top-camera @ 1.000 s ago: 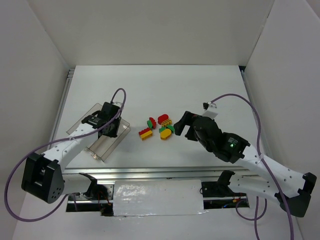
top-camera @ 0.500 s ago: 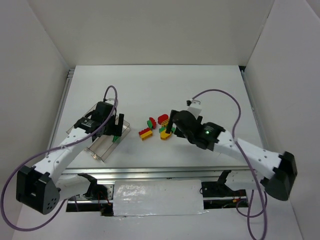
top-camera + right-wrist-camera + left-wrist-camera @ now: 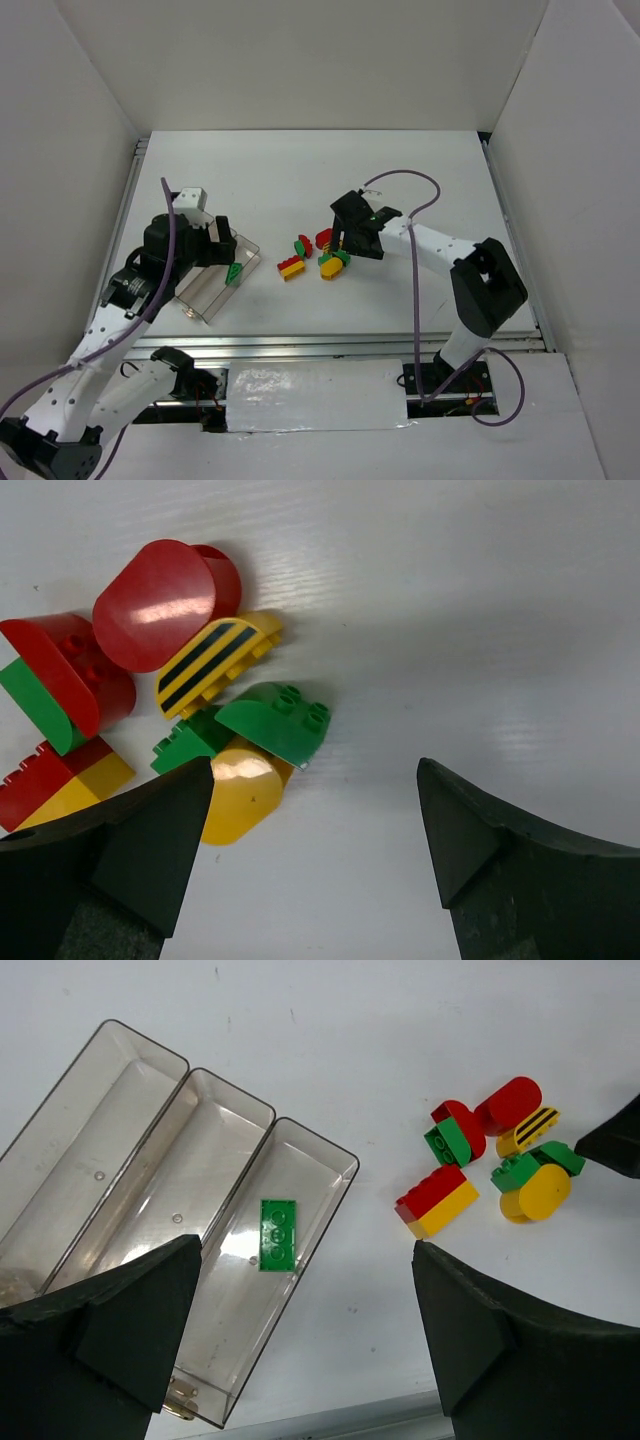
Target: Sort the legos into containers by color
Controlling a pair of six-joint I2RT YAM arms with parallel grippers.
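While left end effector [image 3: 308, 1250] and right end effector [image 3: 315, 765] are spread empty, one green brick [image 3: 277, 1234] is stored.
Tray [image 3: 190, 1070] compartment nearest the loose legos [image 3: 437, 1200] is used.

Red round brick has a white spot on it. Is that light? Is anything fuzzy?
Right wrist view: yes, glare on the red round brick and the yellow brick; the dark fingers look soft. Left wrist view: the tray glints too.

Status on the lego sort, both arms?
Left gripper open over tray, empty. One green brick in the compartment nearest pile. Right gripper open over pile, nothing held. Nothing in the way.
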